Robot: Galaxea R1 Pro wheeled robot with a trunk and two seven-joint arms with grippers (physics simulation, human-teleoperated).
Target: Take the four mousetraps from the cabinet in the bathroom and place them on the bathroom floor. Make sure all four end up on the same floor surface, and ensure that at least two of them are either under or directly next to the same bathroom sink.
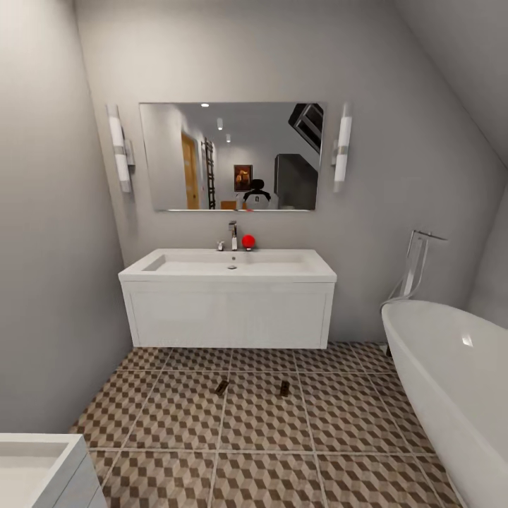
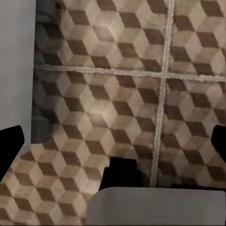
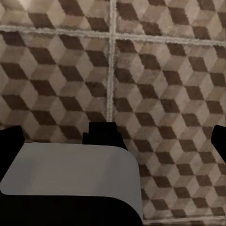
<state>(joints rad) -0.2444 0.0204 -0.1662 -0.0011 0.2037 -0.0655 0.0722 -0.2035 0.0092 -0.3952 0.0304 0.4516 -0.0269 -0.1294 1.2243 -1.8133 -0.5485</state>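
Two mousetraps (image 1: 221, 386) (image 1: 284, 388) lie on the bathroom floor (image 1: 183, 416) just before the bathroom sink (image 1: 227, 310). Both claws (image 2: 113, 141) (image 3: 113, 136) hang spread and empty. Likely next: fetching the remaining two from the cabinet.

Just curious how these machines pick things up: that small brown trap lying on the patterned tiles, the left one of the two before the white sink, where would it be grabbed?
Probably from straight above, pinching the long edges of the small flat tan-brown mousetrap: it lies flat on the cube-patterned floor tiles, with bare floor around it.
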